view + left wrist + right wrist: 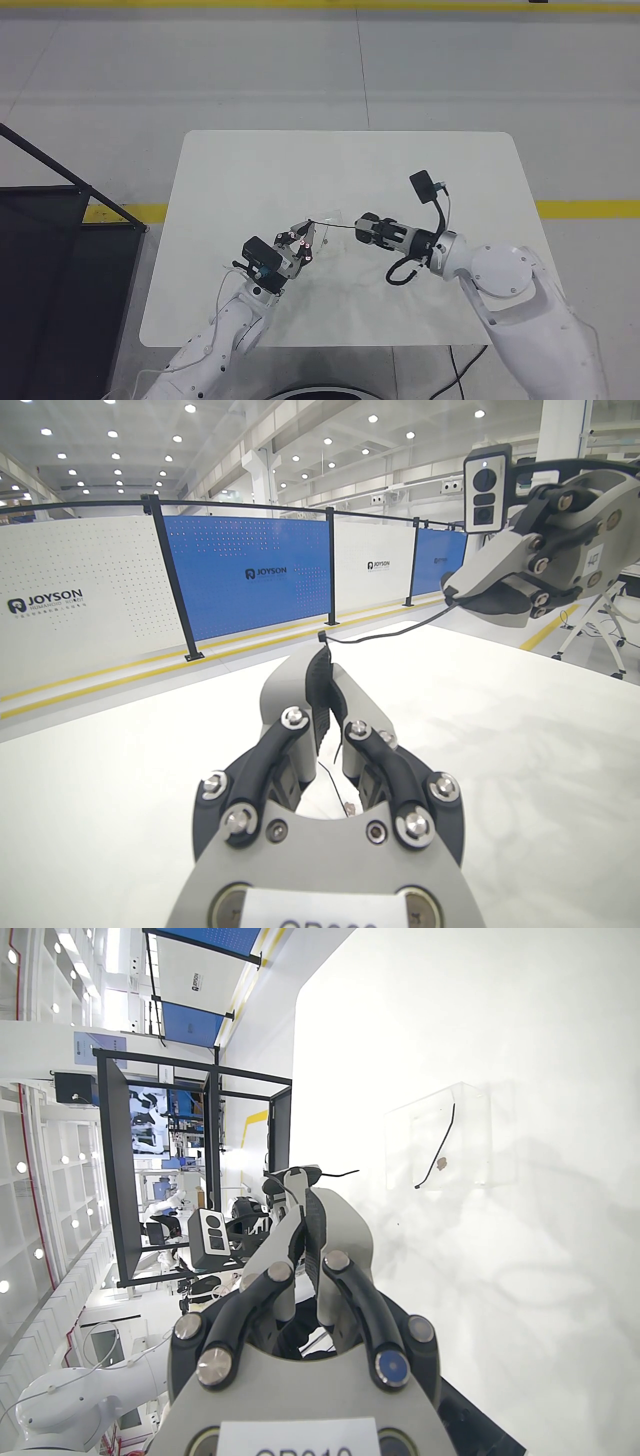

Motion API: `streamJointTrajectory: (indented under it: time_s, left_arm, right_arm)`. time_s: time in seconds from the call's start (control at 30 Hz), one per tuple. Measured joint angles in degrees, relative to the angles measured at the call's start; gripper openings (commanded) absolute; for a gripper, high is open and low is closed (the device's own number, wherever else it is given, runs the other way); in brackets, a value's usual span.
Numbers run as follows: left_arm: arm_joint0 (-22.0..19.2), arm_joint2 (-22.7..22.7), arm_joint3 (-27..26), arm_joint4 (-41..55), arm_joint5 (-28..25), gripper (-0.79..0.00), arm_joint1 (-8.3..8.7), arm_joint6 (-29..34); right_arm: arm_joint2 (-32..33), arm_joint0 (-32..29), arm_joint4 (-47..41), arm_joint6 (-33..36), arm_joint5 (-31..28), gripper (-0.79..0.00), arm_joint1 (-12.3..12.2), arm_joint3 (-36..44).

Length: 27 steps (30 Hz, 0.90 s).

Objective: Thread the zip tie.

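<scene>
Both your left pincer (323,656) and right pincer (359,226) are clenched on the zip tie (333,224), stretched between them above the middle of the tabletop (450,170), well clear of every edge.

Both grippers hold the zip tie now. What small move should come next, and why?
Probably the right gripper should curl its end back toward the left gripper. The zip tie runs almost straight between the two shut grippers, its head just above the left one's tips, so no loop exists yet for the tip to enter the head.
</scene>
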State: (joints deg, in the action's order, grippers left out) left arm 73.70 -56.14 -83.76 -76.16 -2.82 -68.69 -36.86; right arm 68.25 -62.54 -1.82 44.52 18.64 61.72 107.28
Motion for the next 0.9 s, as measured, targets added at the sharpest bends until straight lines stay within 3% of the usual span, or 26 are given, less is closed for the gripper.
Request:
streamJointTrajectory:
  time_s: [0.9]
  left_arm:
    - [0.9, -0.9, -1.3, -0.9, -0.1, -0.785, -0.22, 1.6]
  right_arm:
    - [0.9, -1.1, -4.8, -1.9, -4.3, -0.785, 0.3, -0.4]
